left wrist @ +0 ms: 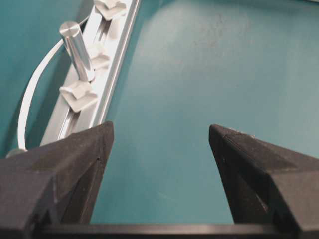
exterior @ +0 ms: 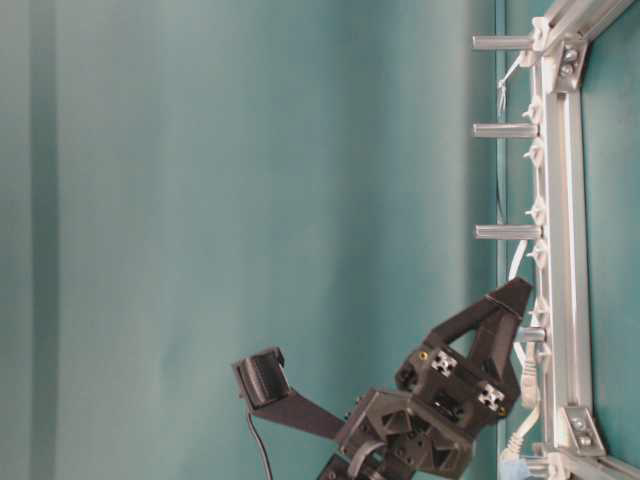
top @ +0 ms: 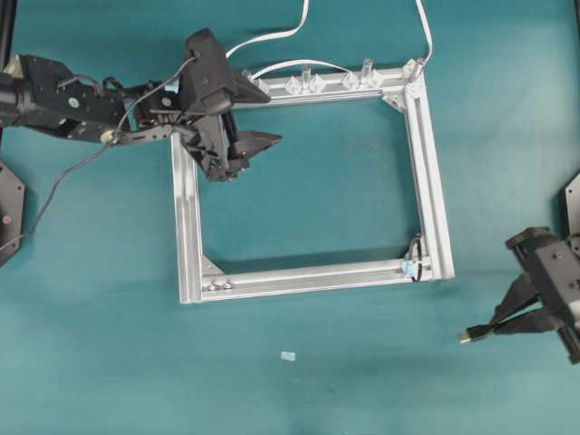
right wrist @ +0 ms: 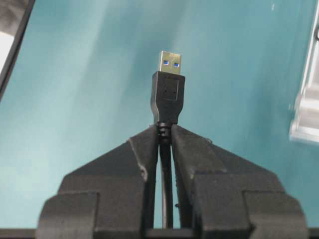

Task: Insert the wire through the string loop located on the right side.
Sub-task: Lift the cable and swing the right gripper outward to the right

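Teal tabletop; wire plug close-up

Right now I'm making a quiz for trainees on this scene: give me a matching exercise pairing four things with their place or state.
Things:
1. black wire with metal-tipped plug
2. tiny dark string loop with pale-blue tag
3. left gripper
4. white flat cable

Places or states:
A. open, holding nothing, over the aluminium frame's upper-left corner
B. at the frame's lower-right corner
C. clamped in the right gripper, outside the frame
D. trailing off beyond the frame's top bar

Pairs: 1-C, 2-B, 3-A, 4-D
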### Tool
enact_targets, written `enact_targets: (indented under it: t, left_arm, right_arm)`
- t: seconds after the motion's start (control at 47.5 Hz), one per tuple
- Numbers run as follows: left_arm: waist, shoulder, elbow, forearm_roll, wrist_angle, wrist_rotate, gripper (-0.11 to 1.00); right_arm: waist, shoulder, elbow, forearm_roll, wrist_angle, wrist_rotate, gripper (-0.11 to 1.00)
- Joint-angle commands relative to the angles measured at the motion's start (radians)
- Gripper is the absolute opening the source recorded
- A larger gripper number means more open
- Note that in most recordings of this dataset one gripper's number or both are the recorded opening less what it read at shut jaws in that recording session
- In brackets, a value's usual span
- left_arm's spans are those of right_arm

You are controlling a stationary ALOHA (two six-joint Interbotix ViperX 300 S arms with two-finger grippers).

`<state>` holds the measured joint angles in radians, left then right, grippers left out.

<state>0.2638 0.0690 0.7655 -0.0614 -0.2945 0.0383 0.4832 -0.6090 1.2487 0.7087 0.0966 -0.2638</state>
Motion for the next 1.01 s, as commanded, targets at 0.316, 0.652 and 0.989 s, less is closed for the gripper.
enact_targets:
  t: [0.316,0.652,0.989]
  left_arm:
    - [0.000,-0.015,-0.044,0.003,0.032,0.000,0.80]
    - [0.002,-0.015,-0.044,0.003,0.032,0.000,0.80]
    - [0.002,-0.015,-0.044,0.003,0.031,0.000,0.80]
  right_arm:
    - [-0.080,-0.060,0.021,-0.071,0.051,0.005,0.12]
    - [-0.118,-0.066,0.015,-0.107,0.071,0.006,0.12]
    - [-0.267,-0.069,0.011,-0.189,0.077,0.005,0.12]
